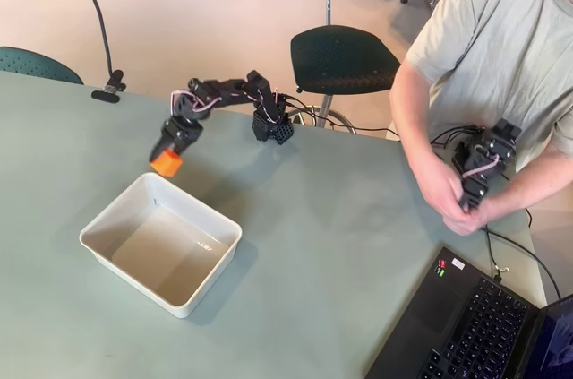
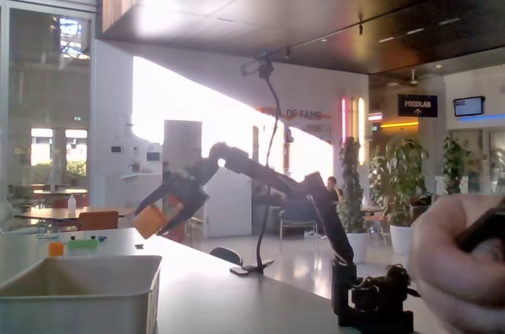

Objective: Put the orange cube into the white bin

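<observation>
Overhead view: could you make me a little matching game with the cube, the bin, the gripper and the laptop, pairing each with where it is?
Things:
1. orange cube
2. white bin
3. gripper
4. laptop

Places:
A. bottom right corner of the table
B. held in the air near the bin's far corner
C. resting on the table, nothing inside
D. closed around the cube

Pairs: 1-B, 2-C, 3-D, 4-A

Sat at the near right table corner: a laptop [image 1: 483,325]. Stood beyond the far edge: two dark chairs [image 1: 345,58]. Clamped far left: a black stand [image 1: 109,88].
</observation>
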{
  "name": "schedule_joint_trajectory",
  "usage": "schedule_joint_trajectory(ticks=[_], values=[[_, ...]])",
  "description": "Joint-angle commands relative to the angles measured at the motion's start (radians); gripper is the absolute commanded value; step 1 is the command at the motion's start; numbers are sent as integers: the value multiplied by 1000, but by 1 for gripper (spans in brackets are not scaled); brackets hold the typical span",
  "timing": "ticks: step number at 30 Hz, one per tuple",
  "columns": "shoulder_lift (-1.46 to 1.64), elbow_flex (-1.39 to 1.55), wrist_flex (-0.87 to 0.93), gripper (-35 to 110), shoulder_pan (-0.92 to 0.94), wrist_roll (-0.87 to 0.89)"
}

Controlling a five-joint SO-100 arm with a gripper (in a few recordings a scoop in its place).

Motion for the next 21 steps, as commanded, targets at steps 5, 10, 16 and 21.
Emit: schedule_joint_trajectory(ticks=[5, 10, 16, 21], values=[[-117, -44, -155, 24, -94, -2], [-156, -44, -232, 25, -114, -2], [-161, -40, -235, 37, -127, 0], [-161, -29, -219, 56, -127, 3]])
